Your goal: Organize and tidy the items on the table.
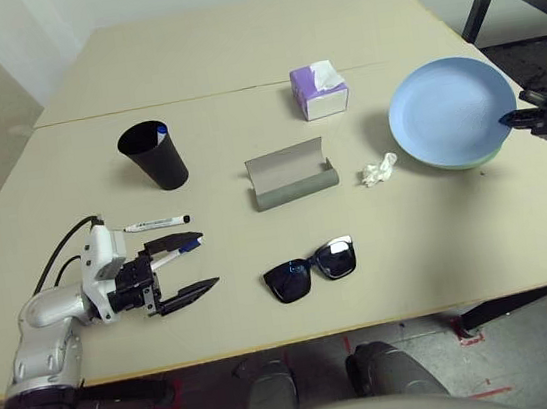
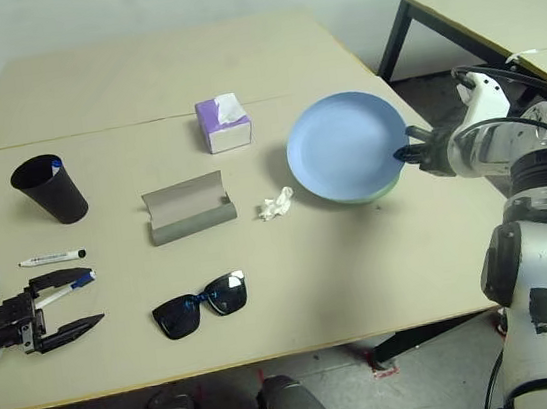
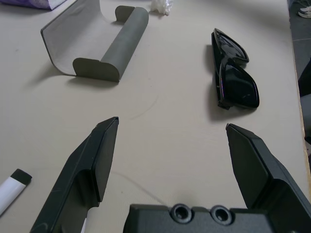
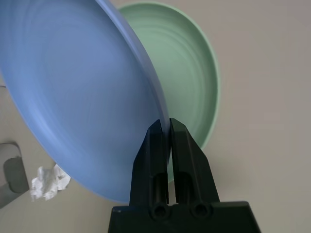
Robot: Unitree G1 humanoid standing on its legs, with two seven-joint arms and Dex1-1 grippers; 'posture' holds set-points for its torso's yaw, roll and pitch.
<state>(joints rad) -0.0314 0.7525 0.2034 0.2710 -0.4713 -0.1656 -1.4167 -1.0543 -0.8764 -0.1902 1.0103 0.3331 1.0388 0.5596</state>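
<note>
- Plates sit near the table's [image 1: 232, 38] right edge: the right gripper [image 4: 165, 127] pinches the rim of the blue plate [image 2: 344, 145], tilting it over the green plate [image 4: 192, 73] beneath.
- You can expect a stiff, smooth, light plate; a rim pinch may slip, so keep hold near the edge.
- Your left gripper [image 1: 183, 267] stands wide and empty near the front left corner, beside two markers [image 1: 155, 223].
- Sunglasses [image 1: 309, 269] lie by the front edge, behind them the open grey case [image 1: 290, 175] and a crumpled tissue [image 1: 380, 169].
- From the head cameras, most of the green plate is hidden.
</note>
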